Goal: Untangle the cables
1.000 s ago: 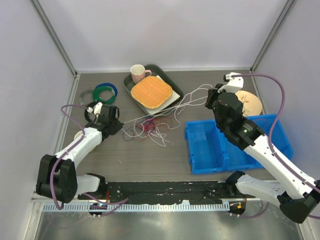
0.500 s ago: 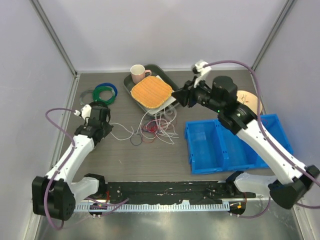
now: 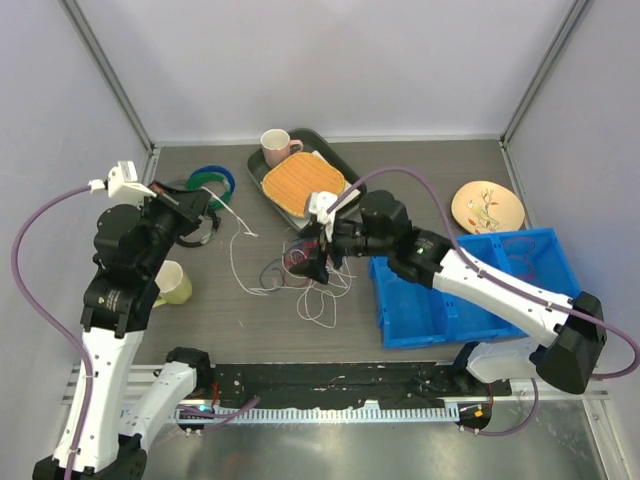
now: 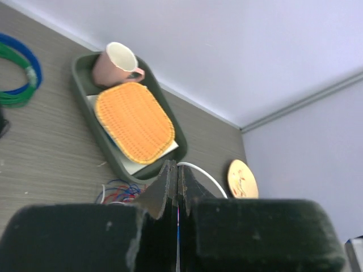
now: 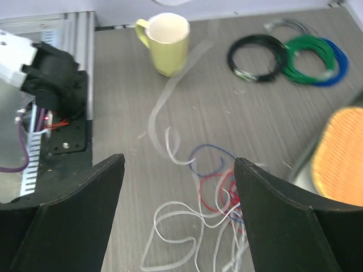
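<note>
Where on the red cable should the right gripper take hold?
Probably the red cable at its outer loop on the tangle's edge, with the open right gripper coming straight down astride the strand. There it lies flat and mostly alone; farther in, white cables cross it.

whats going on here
Two robot arms are working on a tangle of thin cables on the table. The left hand is shut on a white strand, which runs from its tips down toward the pile. The right hand hangs open high above the knot of red, blue and white loops, holding nothing. The cables are not yet untangled.
</note>
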Tool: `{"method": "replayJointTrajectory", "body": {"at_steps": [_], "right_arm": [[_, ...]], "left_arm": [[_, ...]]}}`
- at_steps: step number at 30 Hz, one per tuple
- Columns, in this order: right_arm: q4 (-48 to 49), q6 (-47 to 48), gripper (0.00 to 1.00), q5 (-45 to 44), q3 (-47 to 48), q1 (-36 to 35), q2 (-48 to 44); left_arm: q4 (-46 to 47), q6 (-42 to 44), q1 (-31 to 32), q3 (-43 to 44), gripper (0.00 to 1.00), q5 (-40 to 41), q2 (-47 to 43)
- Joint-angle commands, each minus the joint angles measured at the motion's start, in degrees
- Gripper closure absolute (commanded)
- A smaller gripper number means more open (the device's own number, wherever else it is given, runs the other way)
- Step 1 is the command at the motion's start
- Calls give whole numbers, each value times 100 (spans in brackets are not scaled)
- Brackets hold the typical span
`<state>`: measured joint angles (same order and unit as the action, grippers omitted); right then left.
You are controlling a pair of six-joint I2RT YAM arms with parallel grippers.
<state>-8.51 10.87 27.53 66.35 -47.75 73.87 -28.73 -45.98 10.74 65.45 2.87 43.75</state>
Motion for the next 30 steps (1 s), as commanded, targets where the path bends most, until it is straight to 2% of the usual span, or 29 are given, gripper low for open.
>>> {"method": "replayJointTrajectory", "body": {"at_steps": [1,3,4,6,9,12,16,21,28,30], "right_arm": [[1842,-101,16,-117,-192,-332,109],[2133,-417,16,6,-166,-341,408],[2509,-1011,16,163,-149,-349,766],[2906,-1411,17,323,-227,-498,1111],[3670,-1369,17,-27,-456,-744,1709],[4092,-1351,17,-19,-570,-762,2280],[4770,-1369,18,428,-693,-762,2913],[5077,-1667,19,719,-517,-815,3677],[5289,-1737,20,640,-491,-833,4092],[5342,-1816,31,483,-465,-833,4118]], "left_arm": [[272,36,-19,108,100,-964,2],[280,19,-20,170,100,-1017,-33],[280,1,-11,178,100,-1000,-50],[272,-17,-11,196,100,-947,-86],[114,18,-11,380,100,-929,-59],[43,36,-19,486,100,-824,-94],[17,19,-11,513,100,-815,-138],[-18,36,-11,513,100,-745,-95],[-54,54,-19,557,100,-709,-51],[-71,62,-19,539,100,-666,-77]]}}
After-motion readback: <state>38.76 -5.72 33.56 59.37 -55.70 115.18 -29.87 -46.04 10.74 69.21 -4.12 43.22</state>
